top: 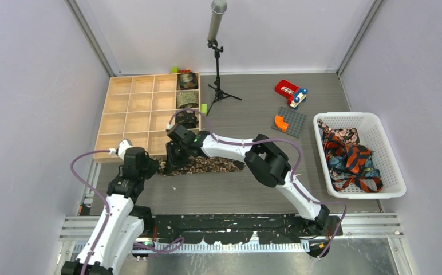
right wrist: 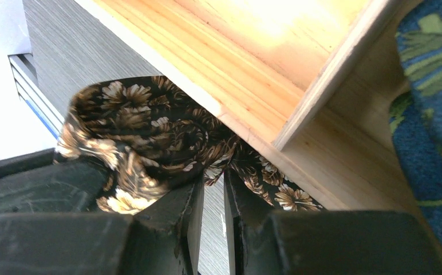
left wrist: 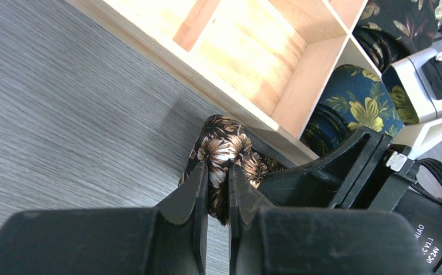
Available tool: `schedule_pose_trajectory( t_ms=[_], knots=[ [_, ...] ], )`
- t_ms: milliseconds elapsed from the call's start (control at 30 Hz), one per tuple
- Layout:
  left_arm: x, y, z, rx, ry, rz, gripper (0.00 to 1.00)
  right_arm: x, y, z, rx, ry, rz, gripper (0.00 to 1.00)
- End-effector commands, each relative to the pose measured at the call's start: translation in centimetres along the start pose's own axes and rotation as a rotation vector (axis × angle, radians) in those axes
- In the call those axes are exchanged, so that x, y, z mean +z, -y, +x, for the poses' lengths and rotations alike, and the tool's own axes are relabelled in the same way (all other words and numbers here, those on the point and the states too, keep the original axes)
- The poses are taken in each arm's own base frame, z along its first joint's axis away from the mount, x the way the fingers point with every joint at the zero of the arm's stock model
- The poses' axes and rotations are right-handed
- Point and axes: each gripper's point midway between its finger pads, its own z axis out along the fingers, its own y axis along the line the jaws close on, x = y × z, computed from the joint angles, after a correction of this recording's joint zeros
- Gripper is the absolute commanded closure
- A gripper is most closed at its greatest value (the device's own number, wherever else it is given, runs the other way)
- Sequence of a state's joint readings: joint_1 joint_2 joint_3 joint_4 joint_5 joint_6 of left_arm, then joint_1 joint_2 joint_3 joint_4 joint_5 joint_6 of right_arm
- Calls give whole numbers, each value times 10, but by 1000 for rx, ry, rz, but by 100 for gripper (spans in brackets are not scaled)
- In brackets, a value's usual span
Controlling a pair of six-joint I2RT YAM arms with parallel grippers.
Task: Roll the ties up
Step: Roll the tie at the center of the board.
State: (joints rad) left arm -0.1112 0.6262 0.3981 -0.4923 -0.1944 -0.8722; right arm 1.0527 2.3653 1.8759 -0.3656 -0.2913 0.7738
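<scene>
**Brown floral tie held at the organiser's near wall**

It lies on the desk just before the wooden organiser, its left end bunched into a starting coil. The left claw is almost closed with fabric nipped between its tips, probably to anchor the coil's core. The right claw shows only a slit, tips against the folds; whether it grips, I cannot tell. Only the top view shows the flat tail and the spare ties in the white basket. Only the wrist views show the coil.
</scene>
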Motion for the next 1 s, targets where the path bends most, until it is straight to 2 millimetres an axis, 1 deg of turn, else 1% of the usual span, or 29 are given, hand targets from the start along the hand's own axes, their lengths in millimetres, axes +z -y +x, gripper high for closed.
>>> schedule_pose_trajectory(
  t_ms=[0, 67, 233, 400, 533, 667, 767, 967],
  knots=[
    [-3, 18, 4, 63, -31, 39, 100, -5, -23, -11, -34, 29, -72, 75],
    [-1, 23, 9, 83, -34, 41, 100, -5, -20, -10, -38, 27, -68, 75],
    [0, 34, 19, 152, -27, 34, 100, -12, -6, -13, -28, 39, -53, 75],
    [6, 41, 25, 181, -25, 29, 100, -24, -2, -13, -33, 43, -45, 75],
    [14, 44, 28, 205, -21, 13, 100, -37, -1, -13, -48, 45, -32, 76],
    [17, 50, 31, 236, -14, 5, 100, -52, 3, -12, -58, 48, 1, 75],
    [19, 57, 34, 265, -9, 4, 100, -65, 9, -12, -53, 53, 25, 75],
    [21, 68, 41, 340, -5, -4, 100, -89, 29, -7, -39, 58, 76, 75]
  ],
)
